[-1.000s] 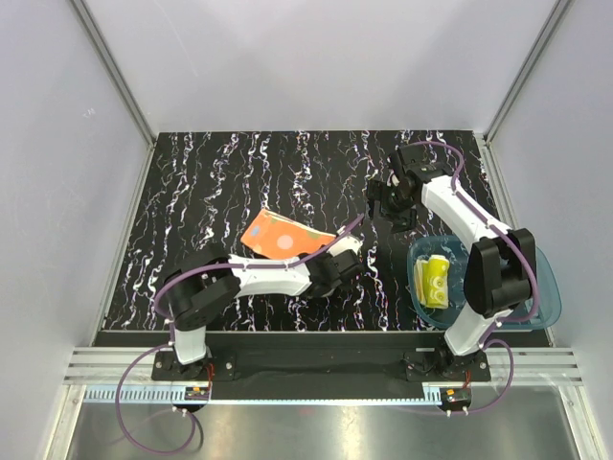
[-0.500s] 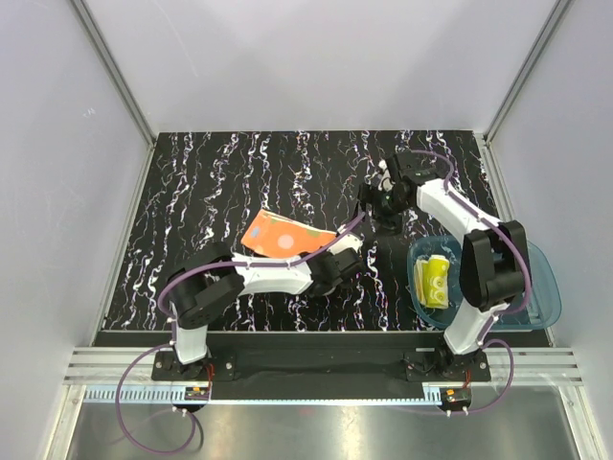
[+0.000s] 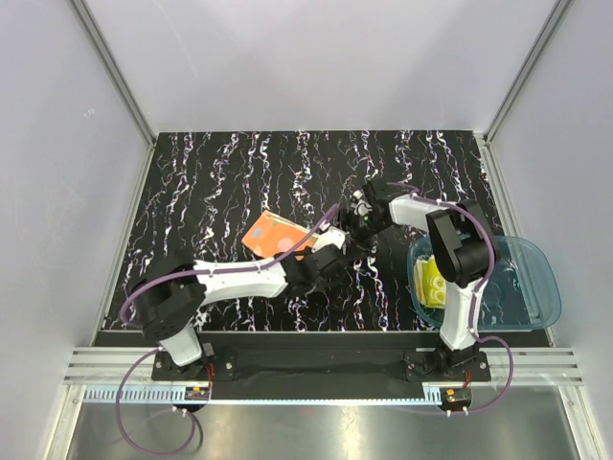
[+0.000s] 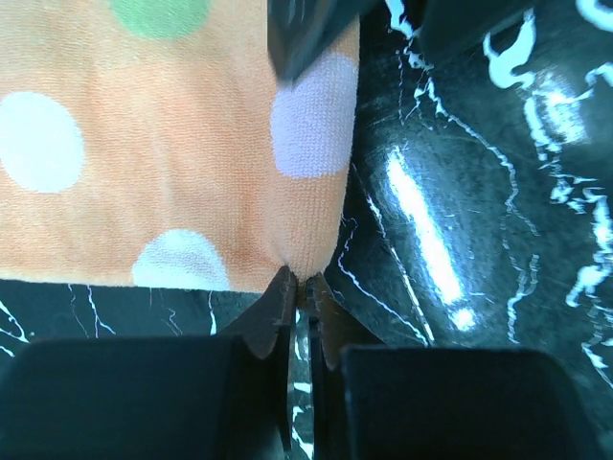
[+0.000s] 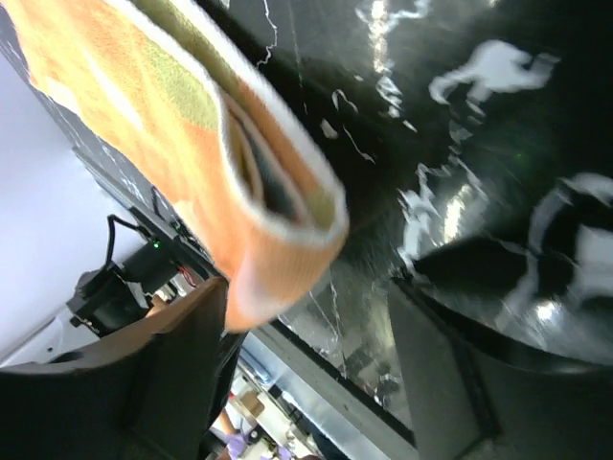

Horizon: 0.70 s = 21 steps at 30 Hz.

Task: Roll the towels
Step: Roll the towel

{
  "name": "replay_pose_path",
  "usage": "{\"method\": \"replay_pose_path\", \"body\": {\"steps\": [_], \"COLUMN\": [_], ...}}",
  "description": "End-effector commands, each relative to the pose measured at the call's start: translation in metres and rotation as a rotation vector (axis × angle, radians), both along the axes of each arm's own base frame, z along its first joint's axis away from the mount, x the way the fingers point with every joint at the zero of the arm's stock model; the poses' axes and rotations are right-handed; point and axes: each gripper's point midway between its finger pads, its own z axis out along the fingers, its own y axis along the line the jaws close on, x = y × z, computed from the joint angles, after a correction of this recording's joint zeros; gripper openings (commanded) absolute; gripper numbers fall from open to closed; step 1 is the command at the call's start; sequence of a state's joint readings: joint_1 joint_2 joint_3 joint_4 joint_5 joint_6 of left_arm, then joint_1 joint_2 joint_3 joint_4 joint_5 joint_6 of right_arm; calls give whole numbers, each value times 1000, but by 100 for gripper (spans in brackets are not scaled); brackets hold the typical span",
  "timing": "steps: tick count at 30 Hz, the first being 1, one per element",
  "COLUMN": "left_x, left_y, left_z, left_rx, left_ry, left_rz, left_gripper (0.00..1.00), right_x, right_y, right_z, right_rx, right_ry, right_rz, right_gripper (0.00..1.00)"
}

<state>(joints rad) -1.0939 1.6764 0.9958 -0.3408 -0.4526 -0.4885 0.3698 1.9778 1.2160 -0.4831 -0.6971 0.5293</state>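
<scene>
left end effector clamped on orange towel edge | right end effector apart beside it | yellow towel in blue tray

A black surface veined with white marbling fills the middle of the overhead view, glossy under the light. At its right edge sits a translucent blue tray. Pale grey walls with metal corner posts enclose the space.

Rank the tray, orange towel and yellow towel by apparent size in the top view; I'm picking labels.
1. tray, clearly largest.
2. orange towel, partly hidden by the left arm.
3. yellow towel, partly hidden by the right arm.
The two towels' order is unsure.
</scene>
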Motion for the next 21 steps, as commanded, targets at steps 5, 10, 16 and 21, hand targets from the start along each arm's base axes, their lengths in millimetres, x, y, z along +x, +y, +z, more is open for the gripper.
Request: {"method": "replay_pose_path", "body": {"steps": [5, 10, 16, 21], "left_x": [-2, -6, -14, -25], "left_y": [-6, 0, 4, 4], "left_z": [30, 29, 24, 18], "left_rx": [-200, -209, -203, -192], "left_ry": [16, 30, 54, 104], "left_rz": [34, 40, 26, -19], "left_gripper": [0, 0, 0, 0], "right_x": [3, 13, 17, 19], "right_y": [20, 22, 20, 5], "right_z": [-12, -10, -6, -1], "right_rx": [66, 57, 35, -73], "right_ry": [11, -6, -28, -62], "right_rz": [33, 35, 48, 53], "right_gripper": [60, 43, 0, 16]}}
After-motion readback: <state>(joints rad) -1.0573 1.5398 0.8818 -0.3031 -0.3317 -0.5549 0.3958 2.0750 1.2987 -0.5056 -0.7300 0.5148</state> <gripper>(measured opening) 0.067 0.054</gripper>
